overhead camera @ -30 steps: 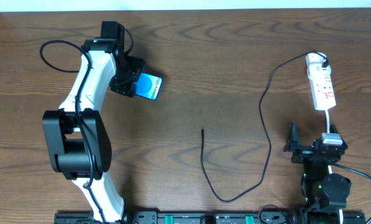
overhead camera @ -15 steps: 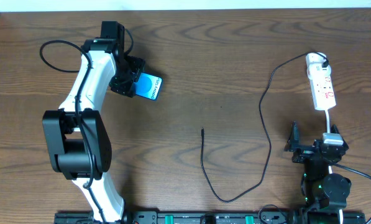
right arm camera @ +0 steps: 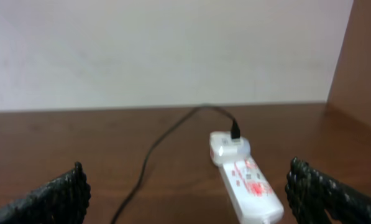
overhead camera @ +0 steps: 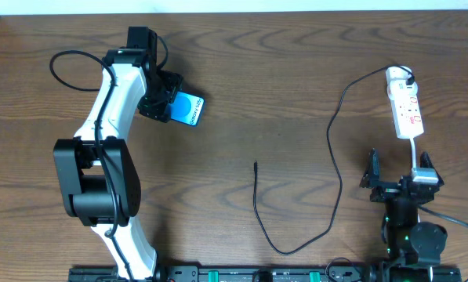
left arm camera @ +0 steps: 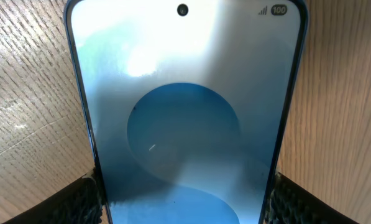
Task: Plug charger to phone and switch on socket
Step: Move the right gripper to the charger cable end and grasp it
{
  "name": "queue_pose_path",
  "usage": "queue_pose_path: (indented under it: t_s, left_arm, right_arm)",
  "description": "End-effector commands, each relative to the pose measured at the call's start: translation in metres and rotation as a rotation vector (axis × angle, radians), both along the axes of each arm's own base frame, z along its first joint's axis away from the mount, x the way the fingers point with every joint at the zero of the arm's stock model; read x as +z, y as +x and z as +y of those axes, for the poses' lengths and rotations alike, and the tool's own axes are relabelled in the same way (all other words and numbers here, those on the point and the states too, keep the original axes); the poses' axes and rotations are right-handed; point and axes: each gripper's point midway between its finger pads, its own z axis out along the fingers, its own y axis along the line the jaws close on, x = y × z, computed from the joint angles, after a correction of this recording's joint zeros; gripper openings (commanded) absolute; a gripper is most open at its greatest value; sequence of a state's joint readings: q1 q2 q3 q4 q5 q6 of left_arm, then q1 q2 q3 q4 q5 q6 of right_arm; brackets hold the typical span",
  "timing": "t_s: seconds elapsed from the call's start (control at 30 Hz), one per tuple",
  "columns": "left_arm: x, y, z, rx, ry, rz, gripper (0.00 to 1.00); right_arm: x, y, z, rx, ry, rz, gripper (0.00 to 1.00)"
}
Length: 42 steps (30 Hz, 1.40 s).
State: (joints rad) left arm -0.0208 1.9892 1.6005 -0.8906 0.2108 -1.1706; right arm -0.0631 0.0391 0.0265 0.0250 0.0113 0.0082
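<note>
Change: our right fingers (right arm camera: 54, 196) now sit slightly further right than a moment ago, spread apart and facing the socket (overhead camera: 404, 103); its switch is not yet pressed
Hold: our left fingers (left arm camera: 86, 202) stay clamped on the phone (overhead camera: 190, 109), far left on the surface (overhead camera: 296, 78)
Cable: the charger (overhead camera: 255, 184) tip lies loose mid-surface, other end in the socket
Count: one phone, one charger, one socket

Blue-screened phone (overhead camera: 189, 109) far left; black charger (overhead camera: 331, 141) plugged into white socket (overhead camera: 406, 110).

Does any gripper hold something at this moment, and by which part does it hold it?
The left gripper holds the phone by its two long side edges. The right gripper is open and holds nothing.
</note>
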Motion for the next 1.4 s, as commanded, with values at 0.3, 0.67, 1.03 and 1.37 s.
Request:
queue_pose_path:
  t_s: [0.3, 0.67, 1.03, 1.37]
  left_arm:
    - [0.013, 0.002, 0.004, -0.002, 0.011, -0.035, 0.07]
    - [0.013, 0.002, 0.004, 0.015, 0.007, -0.032, 0.07]
    - [0.013, 0.002, 0.003, 0.045, 0.0, -0.028, 0.08]
    - [0.017, 0.001, -0.013, 0.14, -0.121, 0.001, 0.08]
  right_arm:
    - [0.036, 0.061, 0.026, 0.171, 0.044, 0.278, 0.99]
    - [0.047, 0.156, 0.126, 0.77, 0.535, 0.615, 0.99]
    - [-0.004, 0.211, 0.157, 0.792, 1.065, 0.793, 0.99]
    - [-0.051, 0.214, 0.183, 0.685, 1.195, 0.938, 0.99]
